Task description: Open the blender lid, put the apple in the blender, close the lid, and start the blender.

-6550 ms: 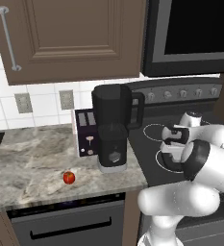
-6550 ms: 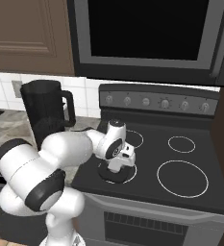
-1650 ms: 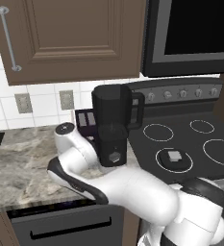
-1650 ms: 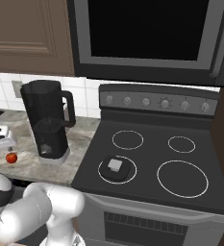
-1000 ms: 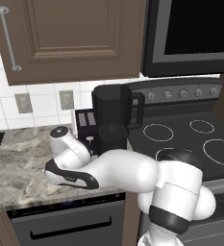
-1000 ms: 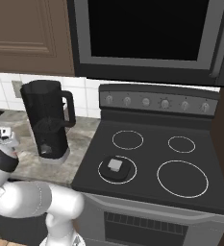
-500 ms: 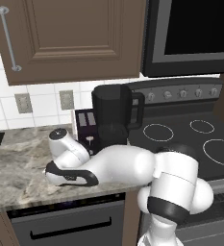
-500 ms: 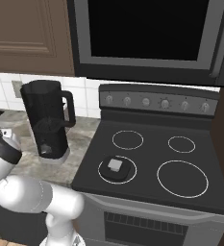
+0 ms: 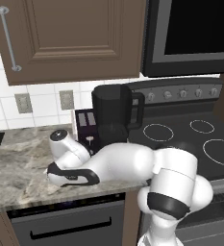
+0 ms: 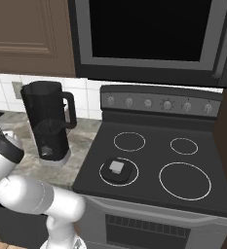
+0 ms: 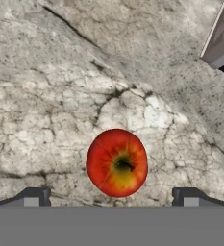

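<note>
- The step in hand, as I judge it, is picking up the apple (image 11: 117,162); the blender lid (image 10: 117,167) already lies off the jar, on the front left burner of the stove (image 10: 193,146), to the right of the blender (image 10: 48,121).
- The apple sits on the marbled surface (image 11: 60,86), in front of the blender and to its left; in the hand view it lies stem-up, directly under the hand.
- The gripper (image 11: 109,196) has its fingertips (image 11: 32,196) spread wide apart, one on each side of the apple, nothing held.
- To do it well: the apple looks roughly centred between the tips, so a straight descent should do, without sideways drift.
- Go low enough that the pads meet the widest part of the fruit; a high pinch on a round skin is likely to slip.
- Close gently and evenly, so that it does not roll toward the toaster (image 9: 87,125) standing beside the blender.
- Lift straight before swinging to the open jar.
</note>
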